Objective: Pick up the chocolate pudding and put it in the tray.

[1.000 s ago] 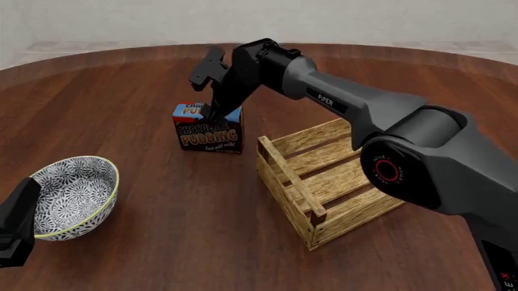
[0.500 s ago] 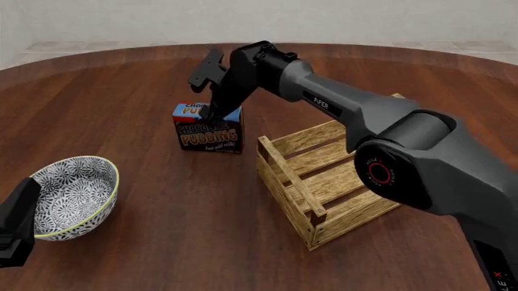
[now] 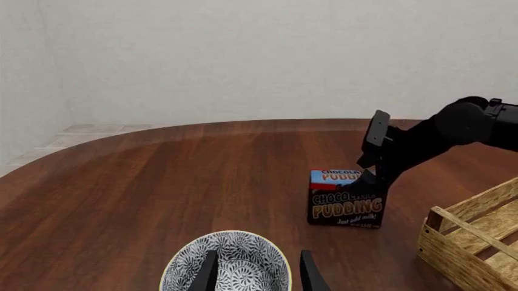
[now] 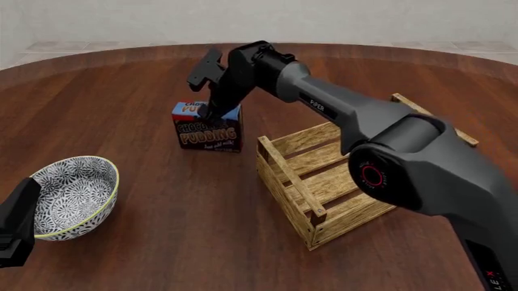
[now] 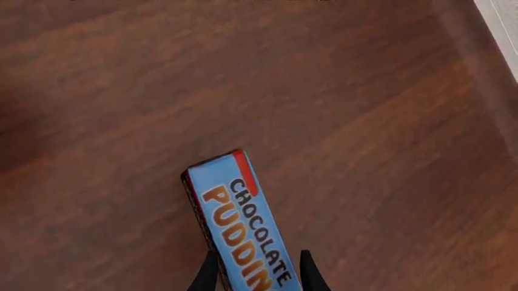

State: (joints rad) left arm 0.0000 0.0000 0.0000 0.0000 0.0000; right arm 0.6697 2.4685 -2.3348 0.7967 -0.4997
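Observation:
The chocolate pudding, a small dark brown box with a light blue top, stands upright on the far side of the table, left of the tray. My right gripper comes down onto the box's right end and is shut on it. In the right wrist view the box top runs between the two fingertips. The left wrist view shows the pudding with the tray's corner beside it. My left gripper is open and holds nothing, low at the near left over the bowl.
A black-and-white patterned bowl with a yellow rim sits at the near left; its rim also shows in the left wrist view. The right arm stretches over the tray's far side. The round wooden table's far edge curves behind the pudding.
The pudding, with the right gripper on it, has shifted slightly left and up in the front view. The right arm has swung a little, showing more of the tray. The left arm has not moved.

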